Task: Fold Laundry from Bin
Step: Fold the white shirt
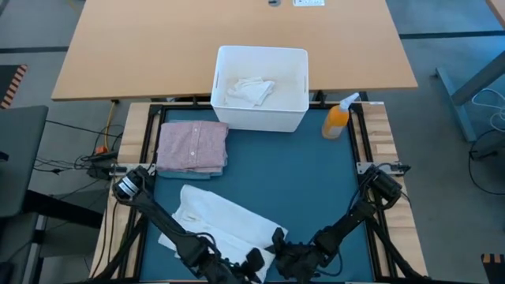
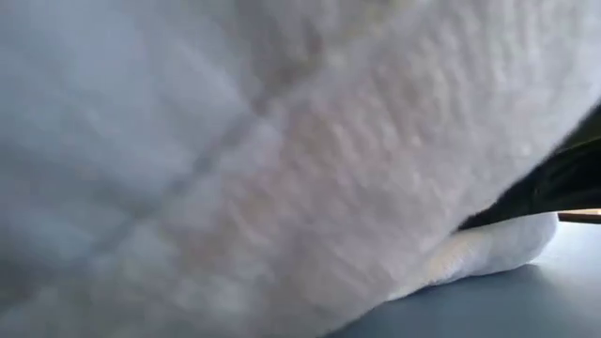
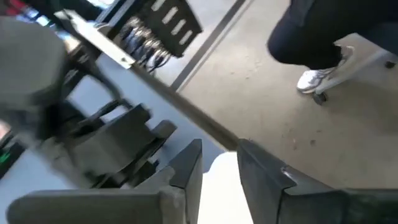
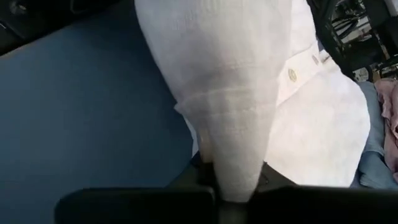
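A white buttoned garment [image 1: 213, 217] of the laundry lies spread on the teal mat [image 1: 284, 173] near the front edge; up close it fills the low view [image 2: 235, 160]. My right gripper [image 1: 280, 243] is shut on its near right end. Beside it, my left gripper [image 1: 251, 259] stands with its fingers apart, and white cloth [image 3: 219, 177] shows in the gap. A folded pink shirt [image 1: 192, 146] rests on a light blue piece at the mat's far left. The white bin [image 1: 260, 99] behind the mat holds crumpled white cloth [image 1: 251, 89]. My right gripper pinches a gathered fold of the white garment [image 4: 235, 168] between its two fingers, several layers thick. The cloth rises from the fingers in a narrow ridge and widens toward the buttoned part [image 4: 291, 74], which lies on the mat. My left gripper: whether its fingers [image 3: 186, 168] touch the white cloth between them, I cannot tell.
An orange spray bottle [image 1: 337, 120] stands at the mat's far right corner beside the bin. The mat's right half [image 1: 316, 189] is bare. Beyond the table's near edge, the left wrist view shows floor and a person's shoe [image 3: 314, 79].
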Motion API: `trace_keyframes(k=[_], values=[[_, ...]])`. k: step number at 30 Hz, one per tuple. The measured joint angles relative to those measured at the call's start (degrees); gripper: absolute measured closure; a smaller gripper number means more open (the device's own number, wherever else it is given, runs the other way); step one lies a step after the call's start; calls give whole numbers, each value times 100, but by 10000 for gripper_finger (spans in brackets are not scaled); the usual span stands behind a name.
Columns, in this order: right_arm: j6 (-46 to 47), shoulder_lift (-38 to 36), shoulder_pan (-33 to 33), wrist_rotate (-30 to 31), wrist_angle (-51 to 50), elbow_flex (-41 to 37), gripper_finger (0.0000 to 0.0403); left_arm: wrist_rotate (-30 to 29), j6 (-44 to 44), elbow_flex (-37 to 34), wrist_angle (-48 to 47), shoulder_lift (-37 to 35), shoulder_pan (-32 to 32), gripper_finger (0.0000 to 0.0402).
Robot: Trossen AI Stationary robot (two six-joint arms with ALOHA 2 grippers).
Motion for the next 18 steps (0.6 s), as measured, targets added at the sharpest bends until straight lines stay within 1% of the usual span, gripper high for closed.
trace_keyframes(k=[2,3,6,8,11,13,15,18], values=[[9,-19,-13,62,-74,6,368,-246,-227,0,-234,-163,-30,302],[9,-45,-5,129,-191,6,360,-280,-429,0,-339,-248,-33,299],[373,-219,26,351,-767,6,346,-87,-1158,2,-948,-448,37,297],[762,-411,14,401,-1331,6,350,110,-1550,2,-1360,-509,134,299],[1338,-685,-20,389,-2210,-36,366,63,-1921,-45,-1867,-538,223,308],[1563,-848,-18,311,-2551,-169,368,-84,-2116,-267,-1962,-564,280,316],[1720,-1042,6,273,-2598,-428,368,-258,-2373,-615,-2054,-653,316,326],[2009,-1366,85,271,-2595,-859,368,-309,-2788,-1371,-1688,-1096,359,345]])
